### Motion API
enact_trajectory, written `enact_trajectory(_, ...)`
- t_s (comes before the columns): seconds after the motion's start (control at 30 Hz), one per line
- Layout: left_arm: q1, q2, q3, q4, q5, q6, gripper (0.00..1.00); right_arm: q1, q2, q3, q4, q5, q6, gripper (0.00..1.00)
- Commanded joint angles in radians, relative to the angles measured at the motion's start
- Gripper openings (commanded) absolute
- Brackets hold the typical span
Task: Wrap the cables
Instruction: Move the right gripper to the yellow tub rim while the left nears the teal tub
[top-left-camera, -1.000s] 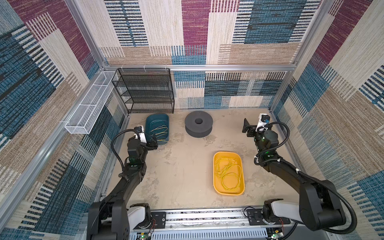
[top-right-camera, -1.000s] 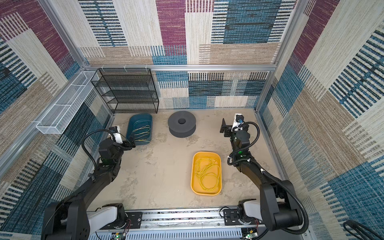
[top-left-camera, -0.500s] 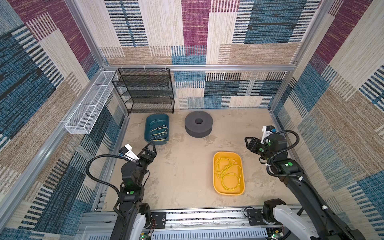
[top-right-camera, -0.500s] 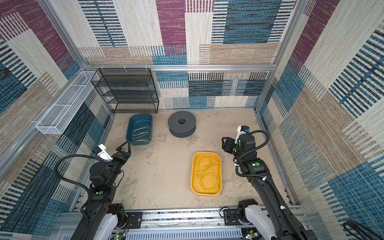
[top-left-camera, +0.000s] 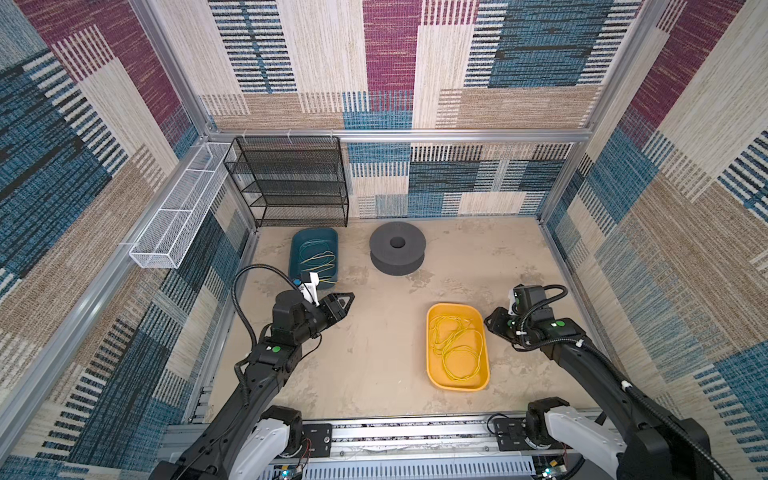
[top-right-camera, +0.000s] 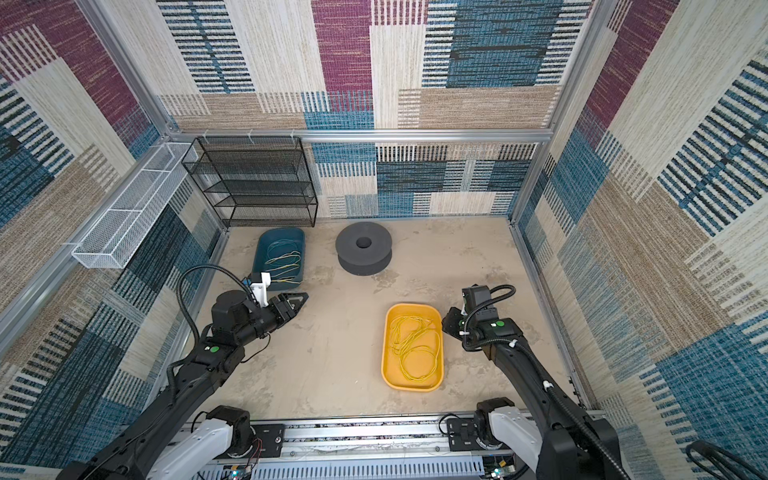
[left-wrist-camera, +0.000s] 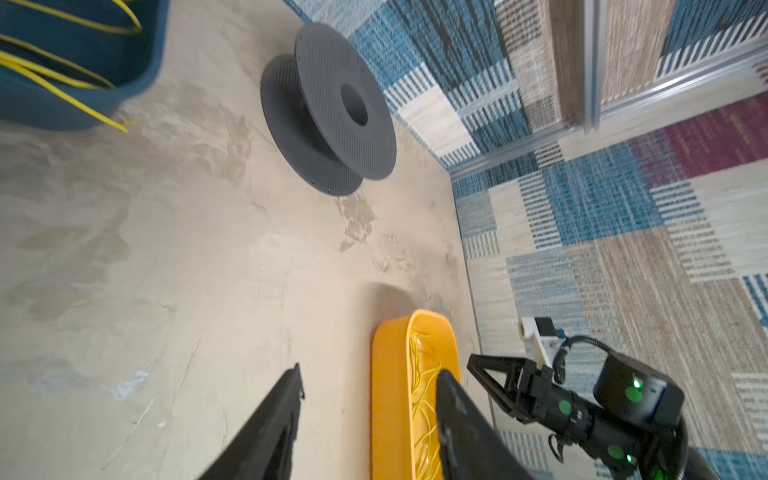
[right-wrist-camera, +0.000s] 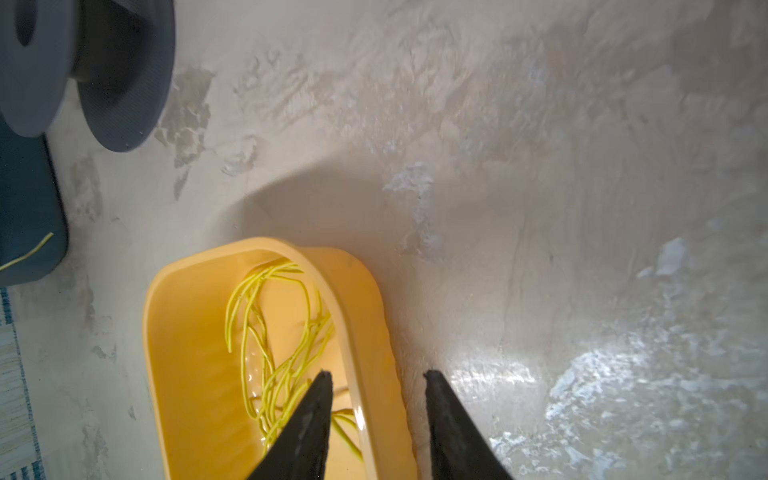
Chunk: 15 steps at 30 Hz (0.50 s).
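Front edge of the table (top-left-camera: 374, 365): both arm bases on the rail. Green round stickers on the arm links, no lettering legible.

Left gripper (top-left-camera: 347, 301) (left-wrist-camera: 370, 374) hangs over the left side of the table, pointing toward the middle. Its fingers (left-wrist-camera: 286, 399) are apart with a clear gap and nothing between them.

Right gripper (top-left-camera: 489, 325) (right-wrist-camera: 378, 374) is just beside the right rim of the yellow tray (top-left-camera: 457, 386). The fingers (right-wrist-camera: 316, 407) are narrower but parted. In the right wrist view one is over the tray's inside and one over bare table, with the tray wall (right-wrist-camera: 365, 299) showing in the gap. Cannot tell if anything touches. It grips nothing.

Cables (top-left-camera: 455, 347) (right-wrist-camera: 276, 386): a loose yellow tangle lies flat inside the yellow tray, right of centre, nearer the front edge.

More cables lie in the blue tray (top-left-camera: 296, 257), back left. In the left wrist view one end pokes over its rim.

Dark grey spool (top-left-camera: 382, 245) stands on its flange mid-back, just right of the blue tray and apart from it.

Back left corner: black mesh shelf (top-left-camera: 291, 183). White wire basket (top-left-camera: 178, 216) on the left wall frame.
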Motion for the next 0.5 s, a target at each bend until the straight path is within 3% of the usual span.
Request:
enact_trajectory(0.0,-0.031,0.037,0.027,-0.004,0.029,0.052,0.54,0.002,0.022,0.011,0.051,0.004,-0.018,0.39)
enact_trajectory(0.47,-0.056,0.055,0.016,-0.005,0.029,0.063,0.53,0.007,0.13,0.038,0.092,-0.011,-0.082,0.34)
